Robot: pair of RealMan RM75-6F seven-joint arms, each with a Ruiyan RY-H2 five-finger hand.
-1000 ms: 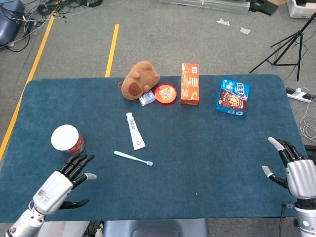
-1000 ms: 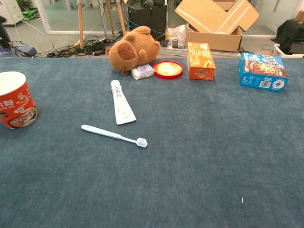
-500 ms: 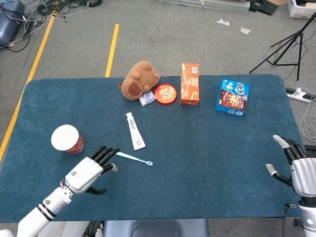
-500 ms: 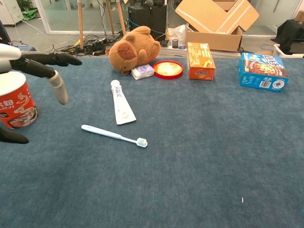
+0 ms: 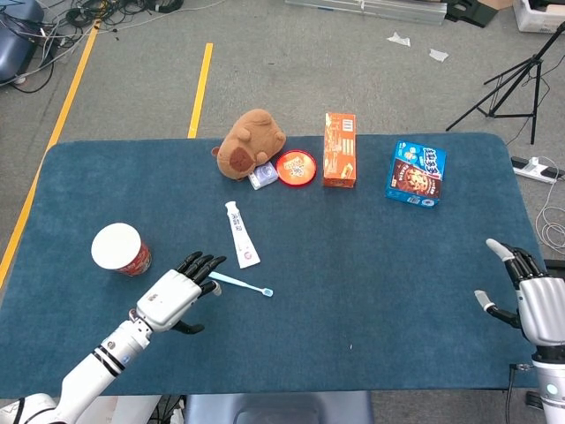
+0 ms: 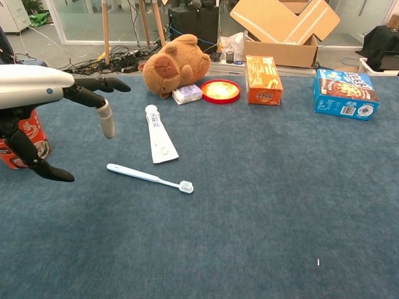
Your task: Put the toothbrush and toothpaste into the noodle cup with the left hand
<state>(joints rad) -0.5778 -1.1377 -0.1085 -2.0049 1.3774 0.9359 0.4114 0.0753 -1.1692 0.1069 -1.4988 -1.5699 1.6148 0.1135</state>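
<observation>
Blue table (image 5: 353, 265) | right hand (image 5: 530, 296) head view only

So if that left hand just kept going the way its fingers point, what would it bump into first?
Most likely the toothbrush: the left hand hovers open with its fingertips by the handle end. Its height above the table is hard to judge, so it might pass over and reach the toothpaste instead.

Robotics lab or workshop floor
Grey floor with yellow tape line (image 5: 199, 88), loose cables (image 5: 97, 13), a tripod (image 5: 512, 84), open cardboard boxes (image 6: 283, 28).
</observation>
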